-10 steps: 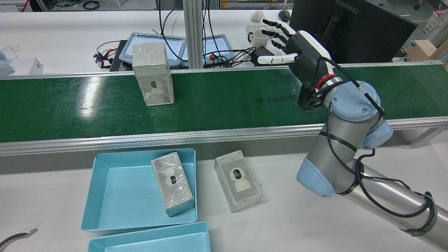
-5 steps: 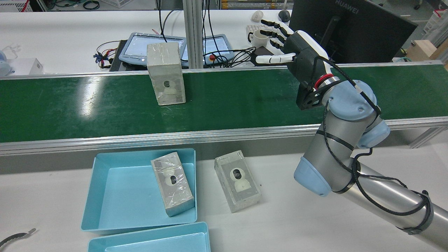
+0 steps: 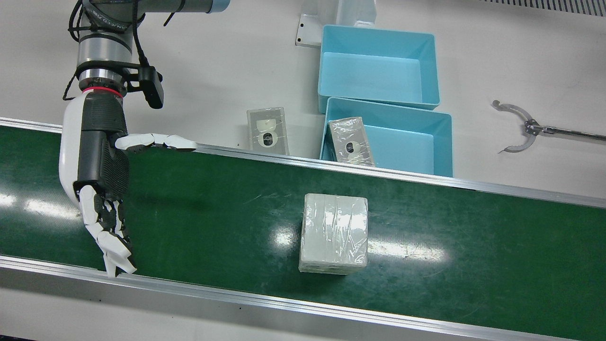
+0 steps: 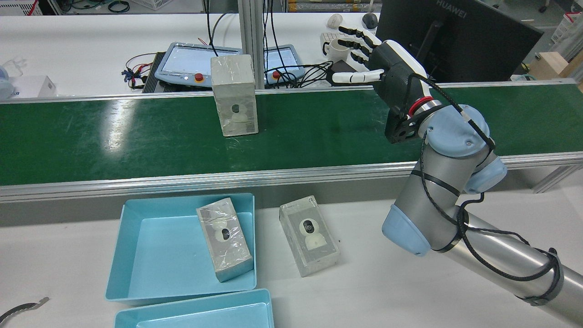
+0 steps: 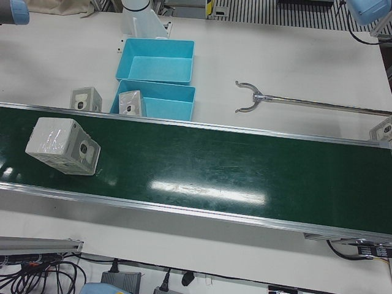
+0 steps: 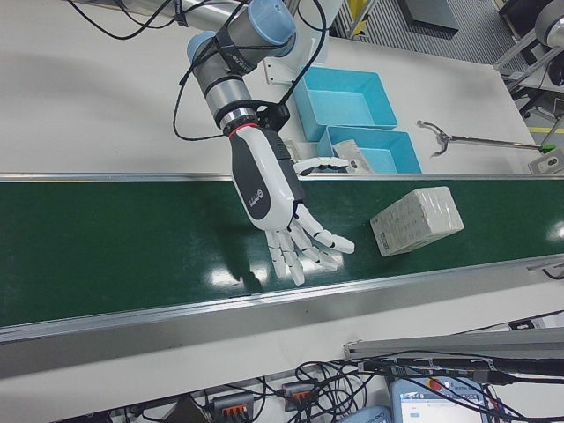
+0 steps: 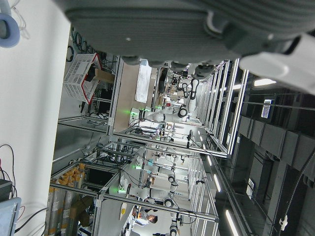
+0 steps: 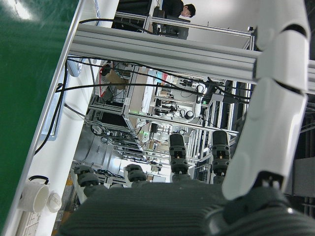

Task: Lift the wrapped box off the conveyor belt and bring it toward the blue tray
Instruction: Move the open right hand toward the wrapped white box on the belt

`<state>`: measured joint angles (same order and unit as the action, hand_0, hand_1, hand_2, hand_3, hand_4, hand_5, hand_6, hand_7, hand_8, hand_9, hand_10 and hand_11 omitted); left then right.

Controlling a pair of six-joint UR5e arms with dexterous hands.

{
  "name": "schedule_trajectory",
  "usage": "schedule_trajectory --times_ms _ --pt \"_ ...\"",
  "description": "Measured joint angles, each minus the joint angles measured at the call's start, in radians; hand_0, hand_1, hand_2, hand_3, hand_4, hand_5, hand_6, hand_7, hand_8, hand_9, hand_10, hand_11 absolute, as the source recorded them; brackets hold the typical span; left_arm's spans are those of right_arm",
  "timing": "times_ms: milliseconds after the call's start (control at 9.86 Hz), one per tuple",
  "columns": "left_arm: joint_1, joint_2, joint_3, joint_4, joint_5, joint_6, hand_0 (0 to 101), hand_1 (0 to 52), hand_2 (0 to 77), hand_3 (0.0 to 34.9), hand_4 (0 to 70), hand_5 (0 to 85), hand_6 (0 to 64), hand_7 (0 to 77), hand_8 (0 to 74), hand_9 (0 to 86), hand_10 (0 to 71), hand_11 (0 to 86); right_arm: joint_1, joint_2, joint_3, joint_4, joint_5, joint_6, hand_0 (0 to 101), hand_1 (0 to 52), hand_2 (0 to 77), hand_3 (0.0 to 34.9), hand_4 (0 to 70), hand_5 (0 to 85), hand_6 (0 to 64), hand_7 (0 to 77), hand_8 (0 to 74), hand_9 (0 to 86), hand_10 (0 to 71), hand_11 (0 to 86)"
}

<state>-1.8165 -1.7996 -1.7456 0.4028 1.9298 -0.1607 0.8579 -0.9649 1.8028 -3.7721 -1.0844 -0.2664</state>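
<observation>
The wrapped box stands upright on the green conveyor belt, near its far edge; it also shows in the front view, left-front view and right-front view. My right hand is open with fingers spread, above the belt and well to the right of the box, apart from it. The blue tray sits on the white table before the belt. My left hand shows only as a dark underside in its own view.
One wrapped box leans in the blue tray; another lies on the table right of it. A second blue tray sits closer to the robot. A grabber tool lies on the table. A monitor stands behind the belt.
The wrapped box has travelled to the right along the belt, closer to my right hand. The right hand has stayed open and shifted only slightly.
</observation>
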Motion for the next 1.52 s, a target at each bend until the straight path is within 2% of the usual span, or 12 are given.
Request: schedule_trajectory --times_ms 507,812,1217,1319,1522 --pt "0.0 0.0 0.0 0.0 0.0 0.0 0 0.0 1.1 0.0 0.5 0.5 0.0 0.5 0.0 0.5 0.5 0.0 -0.005 0.0 -0.004 0.001 0.0 0.001 43 10.4 14.2 30.0 7.6 20.7 0.0 19.1 1.6 6.5 4.4 6.5" --pt "0.0 0.0 0.0 0.0 0.0 0.0 0 0.0 1.1 0.0 0.0 0.5 0.0 0.5 0.5 0.0 0.5 0.0 -0.006 0.01 -0.034 0.026 0.0 0.0 43 10.4 14.2 30.0 9.8 21.8 0.0 20.2 1.6 6.5 4.4 6.5" --pt "0.0 0.0 0.0 0.0 0.0 0.0 0 0.0 0.5 0.0 0.0 0.5 0.0 0.5 0.0 0.5 0.0 0.0 -0.017 0.034 -0.074 0.041 -0.001 0.001 43 10.4 15.3 30.0 9.3 21.8 0.0 20.2 1.6 6.5 4.4 6.5" --pt "0.0 0.0 0.0 0.0 0.0 0.0 0 0.0 1.1 0.0 0.0 0.5 0.0 0.5 0.0 0.5 0.0 0.0 -0.021 0.039 -0.087 0.057 -0.002 0.0 45 13.6 16.4 30.0 7.1 20.7 0.0 20.2 1.6 6.5 4.4 6.5" --pt "0.0 0.0 0.0 0.0 0.0 0.0 0 0.0 0.5 0.0 0.0 0.5 0.0 0.5 0.0 0.5 0.5 0.0 -0.026 0.042 -0.103 0.079 -0.004 0.0 45 12.5 16.4 30.0 7.6 20.2 0.0 20.2 1.6 6.5 4.4 6.5"
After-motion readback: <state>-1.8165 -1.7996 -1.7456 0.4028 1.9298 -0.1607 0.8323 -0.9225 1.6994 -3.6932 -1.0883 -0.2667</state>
